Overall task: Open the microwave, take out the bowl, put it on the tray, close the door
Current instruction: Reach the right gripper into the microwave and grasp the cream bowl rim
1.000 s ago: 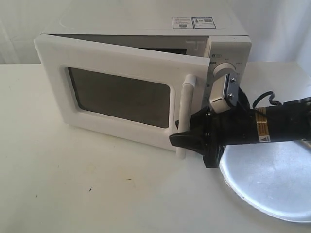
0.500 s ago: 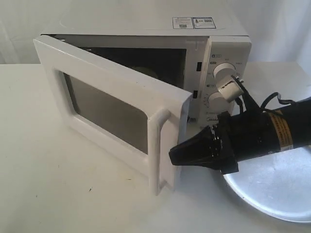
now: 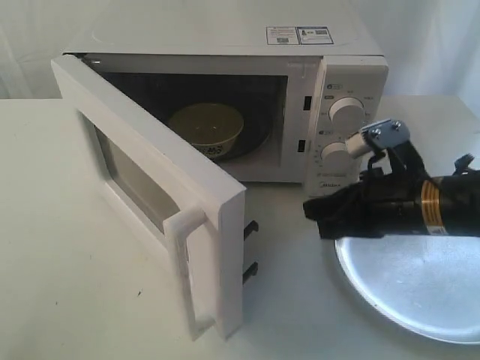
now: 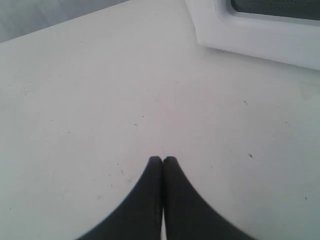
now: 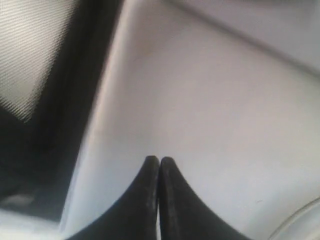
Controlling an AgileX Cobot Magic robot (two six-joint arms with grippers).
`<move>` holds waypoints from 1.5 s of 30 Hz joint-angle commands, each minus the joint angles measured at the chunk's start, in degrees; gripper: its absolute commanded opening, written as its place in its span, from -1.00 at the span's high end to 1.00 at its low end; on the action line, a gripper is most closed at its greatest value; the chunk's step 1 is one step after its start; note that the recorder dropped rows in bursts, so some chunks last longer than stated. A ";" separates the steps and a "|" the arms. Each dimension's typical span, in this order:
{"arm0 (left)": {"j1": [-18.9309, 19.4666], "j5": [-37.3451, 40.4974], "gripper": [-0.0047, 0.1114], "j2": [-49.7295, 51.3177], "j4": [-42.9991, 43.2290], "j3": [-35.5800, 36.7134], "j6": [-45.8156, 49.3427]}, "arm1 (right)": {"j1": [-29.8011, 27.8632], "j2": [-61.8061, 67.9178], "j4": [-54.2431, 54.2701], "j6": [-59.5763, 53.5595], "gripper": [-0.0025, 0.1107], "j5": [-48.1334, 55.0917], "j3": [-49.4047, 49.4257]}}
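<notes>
The door (image 3: 150,202) has swung from barely ajar to about half open, baring the bowl (image 3: 206,129) inside the microwave (image 3: 225,45), and the right end effector (image 3: 309,209), clenched on nothing, has drawn back beside the tray (image 3: 420,292), so fetching the bowl looks next

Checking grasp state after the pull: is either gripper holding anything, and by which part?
Nothing is held: left gripper and right gripper are both shut empty.

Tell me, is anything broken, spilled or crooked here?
Nothing stands out. The door stands open, the bowl sits upright inside the microwave, and the tray lies flat on the table. Only tiny dark specks mark the table.
</notes>
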 commanded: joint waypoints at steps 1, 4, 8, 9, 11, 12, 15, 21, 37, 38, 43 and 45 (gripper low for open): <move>-0.23 0.00 0.92 -0.19 -0.25 0.12 -0.18 | 1.18 1.34 15.51 -18.04 0.96 -10.12 -2.35; -0.23 0.00 0.92 -0.19 -0.25 0.12 -0.18 | 8.85 5.10 20.07 -23.12 0.96 -11.88 -9.32; -0.23 0.00 0.92 -0.19 -0.25 0.12 -0.18 | 17.81 10.55 18.45 -23.12 0.96 -11.21 -15.30; -0.23 0.00 0.92 -0.19 -0.25 0.12 -0.18 | 19.42 11.56 17.14 -23.12 0.96 -12.70 -15.96; -0.23 0.00 0.92 -0.19 -0.25 0.12 -0.18 | 25.21 13.85 10.65 -24.09 0.96 -14.42 -17.55; -0.23 0.00 0.92 -0.19 -0.25 0.12 -0.18 | 26.34 13.86 10.62 -25.57 0.96 -11.87 -17.93; -0.23 0.00 0.92 -0.19 -0.25 0.12 -0.18 | 27.36 13.95 22.50 -36.81 0.96 5.54 -20.06; -0.23 0.00 0.92 -0.19 -0.25 0.12 -0.18 | 27.48 14.11 32.97 -53.29 0.63 15.80 -23.64; -0.23 0.00 0.92 -0.19 -0.25 0.12 -0.18 | 27.78 30.25 34.68 -61.33 -0.19 30.30 -39.57; -0.23 0.00 0.92 -0.19 -0.25 0.12 -0.18 | 27.78 31.12 35.44 -61.33 -0.18 30.05 -40.13; -0.23 0.00 0.92 -0.19 -0.25 0.12 -0.18 | 27.78 32.87 35.85 -61.33 0.04 29.18 -41.26; -0.23 0.00 0.92 -0.19 -0.25 0.12 -0.18 | 27.78 32.75 35.85 -61.63 0.17 29.18 -41.68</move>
